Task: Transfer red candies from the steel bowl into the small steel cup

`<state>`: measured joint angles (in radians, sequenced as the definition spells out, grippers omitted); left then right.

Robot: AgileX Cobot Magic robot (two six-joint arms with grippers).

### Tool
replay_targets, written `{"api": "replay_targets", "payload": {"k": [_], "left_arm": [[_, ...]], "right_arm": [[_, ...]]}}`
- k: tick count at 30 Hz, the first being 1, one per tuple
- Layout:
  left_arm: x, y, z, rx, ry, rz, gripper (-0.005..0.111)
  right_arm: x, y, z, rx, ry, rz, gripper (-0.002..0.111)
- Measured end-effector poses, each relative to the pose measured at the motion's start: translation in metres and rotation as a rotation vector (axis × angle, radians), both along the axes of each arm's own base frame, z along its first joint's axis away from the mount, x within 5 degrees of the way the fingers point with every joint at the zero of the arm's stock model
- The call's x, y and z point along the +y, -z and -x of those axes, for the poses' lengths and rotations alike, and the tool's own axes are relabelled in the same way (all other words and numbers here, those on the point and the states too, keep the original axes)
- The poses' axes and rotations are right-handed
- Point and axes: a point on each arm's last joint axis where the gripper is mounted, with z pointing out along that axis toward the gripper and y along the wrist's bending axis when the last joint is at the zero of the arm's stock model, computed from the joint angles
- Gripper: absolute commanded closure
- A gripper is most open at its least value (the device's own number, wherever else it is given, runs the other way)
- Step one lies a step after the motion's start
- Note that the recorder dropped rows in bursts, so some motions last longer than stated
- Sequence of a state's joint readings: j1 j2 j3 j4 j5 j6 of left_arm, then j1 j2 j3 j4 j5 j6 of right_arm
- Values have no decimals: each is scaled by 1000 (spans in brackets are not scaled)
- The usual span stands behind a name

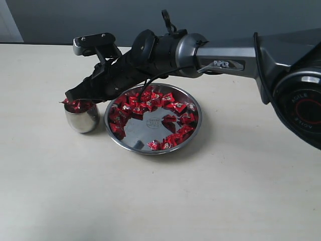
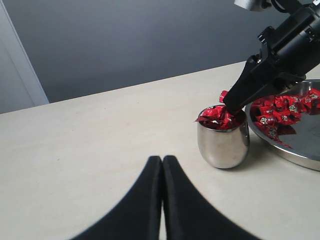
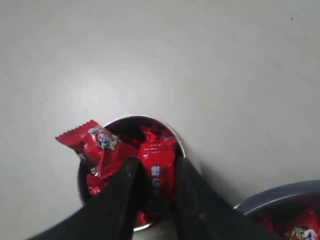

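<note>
The steel bowl (image 1: 145,129) holds many red candies (image 1: 145,103) in a ring round its bare middle. Just to its left stands the small steel cup (image 1: 83,119), heaped with red candies (image 2: 217,117) up to its rim. My right gripper (image 3: 157,167) reaches across the bowl and hangs right over the cup's mouth (image 3: 135,118). Its two fingers are part open around one red candy (image 3: 159,155), which touches the heap. One wrapper (image 3: 92,140) sticks out over the cup's edge. My left gripper (image 2: 162,160) is shut and holds nothing, well above the table some way from the cup (image 2: 223,145).
The right arm (image 1: 220,63) stretches from the right edge over the back of the bowl. The bowl's rim (image 2: 295,159) lies almost against the cup. The pale table top (image 1: 160,201) ends at a grey wall (image 1: 150,15) behind.
</note>
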<state>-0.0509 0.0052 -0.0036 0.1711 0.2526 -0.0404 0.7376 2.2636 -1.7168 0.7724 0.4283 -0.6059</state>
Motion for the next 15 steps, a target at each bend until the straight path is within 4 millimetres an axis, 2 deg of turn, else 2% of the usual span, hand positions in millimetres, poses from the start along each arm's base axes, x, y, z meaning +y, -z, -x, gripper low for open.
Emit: {"api": "replay_targets", "payload": {"k": [15], "left_arm": [[0, 0, 0, 0, 0, 0, 106]], "right_arm": [[1, -1, 0, 12, 12, -16, 83]]}}
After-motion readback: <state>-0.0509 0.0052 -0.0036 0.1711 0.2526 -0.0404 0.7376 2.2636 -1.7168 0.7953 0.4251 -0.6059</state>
